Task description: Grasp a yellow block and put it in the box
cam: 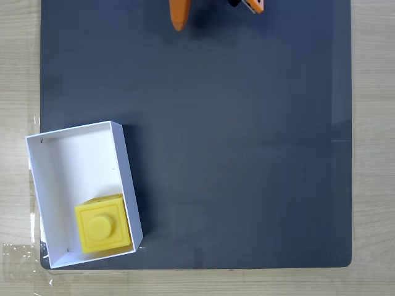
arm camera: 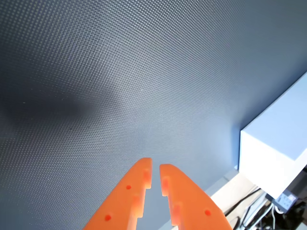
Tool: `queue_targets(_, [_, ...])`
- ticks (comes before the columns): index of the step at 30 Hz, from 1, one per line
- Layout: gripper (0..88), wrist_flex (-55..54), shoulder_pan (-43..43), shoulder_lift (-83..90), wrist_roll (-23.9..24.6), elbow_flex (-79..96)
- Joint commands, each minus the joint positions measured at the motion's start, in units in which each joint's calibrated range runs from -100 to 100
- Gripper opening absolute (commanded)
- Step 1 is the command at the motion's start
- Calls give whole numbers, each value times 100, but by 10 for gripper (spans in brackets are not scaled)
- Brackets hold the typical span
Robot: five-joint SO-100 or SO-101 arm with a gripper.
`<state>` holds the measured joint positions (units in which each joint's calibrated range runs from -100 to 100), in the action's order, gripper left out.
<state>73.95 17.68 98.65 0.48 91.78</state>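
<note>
The yellow block (cam: 103,225), stud facing up, rests inside the white box (cam: 68,157), in its near corner against the right wall in the fixed view. The box sits at the lower left of the dark mat, slightly rotated. My orange gripper (cam: 179,21) pokes in at the top edge of the fixed view, far from the box. Seen from the wrist, the gripper (arm camera: 155,167) hangs over bare mat with its fingers (arm camera: 129,191) nearly touching and nothing between them.
The dark grey mat (cam: 247,154) lies on a light wooden table (cam: 18,74). In the wrist view a white boxy object (arm camera: 276,139) stands at the right by the mat's edge, with cables (arm camera: 249,206) below it.
</note>
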Motion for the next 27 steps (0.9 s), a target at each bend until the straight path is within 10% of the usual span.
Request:
queue_targets(1, [22, 39, 67, 16, 15, -10])
queue_targets(27, [22, 39, 33, 16, -6, -10])
